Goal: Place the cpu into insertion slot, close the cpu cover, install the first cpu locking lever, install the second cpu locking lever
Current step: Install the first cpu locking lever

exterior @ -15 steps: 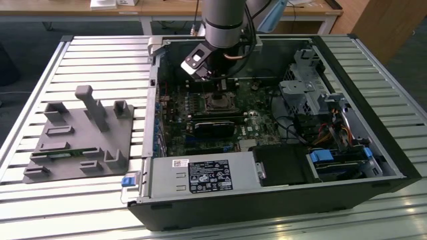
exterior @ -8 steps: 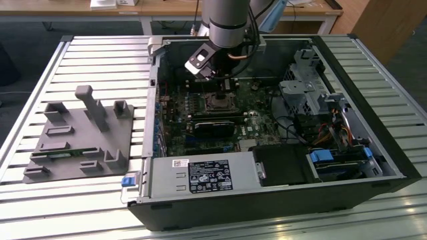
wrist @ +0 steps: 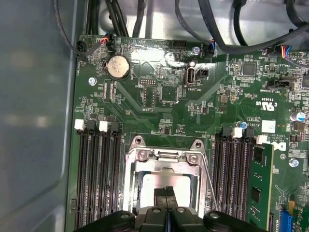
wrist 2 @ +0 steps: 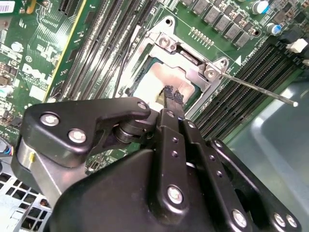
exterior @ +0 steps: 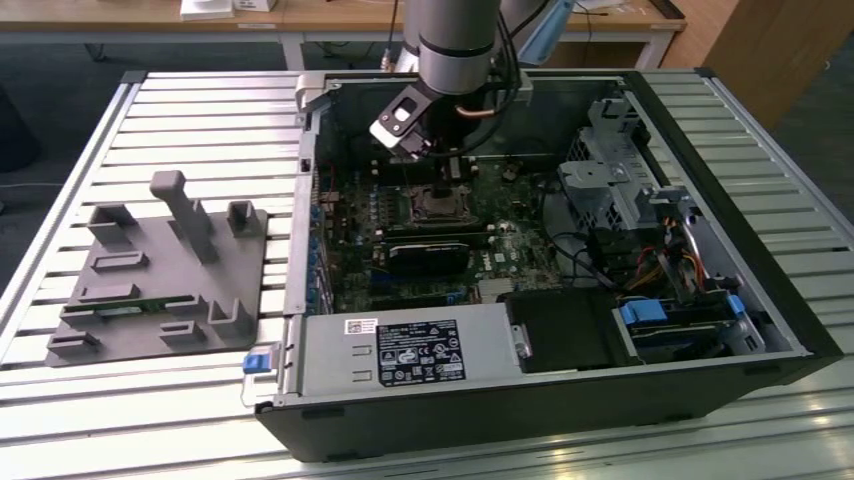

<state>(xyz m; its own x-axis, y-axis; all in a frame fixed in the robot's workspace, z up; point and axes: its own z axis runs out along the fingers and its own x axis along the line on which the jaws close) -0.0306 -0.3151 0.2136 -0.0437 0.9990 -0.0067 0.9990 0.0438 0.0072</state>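
The cpu (wrist 2: 148,83) lies in the insertion slot (exterior: 434,205) on the motherboard, its silvery-tan face (wrist: 155,182) showing through the cut-out. The cpu cover (wrist: 164,155), a silver frame (wrist 2: 208,72), appears to lie down around the chip. A thin locking lever (wrist 2: 256,88) sticks out free from one corner of the socket; in the first wrist view the lever (wrist: 208,181) runs along the socket's side. My gripper (wrist 2: 172,93) hovers just above the chip with its black fingertips together and nothing between them. The exterior view has the gripper (exterior: 447,165) inside the open case, over the socket.
Memory slots (wrist: 96,174) flank the socket on both sides. A black graphics card (exterior: 427,250) sits just in front of the socket in the exterior view. Black cables (wrist: 217,34) cross above the board. A grey fixture (exterior: 160,270) stands on the slatted table at the exterior view's left.
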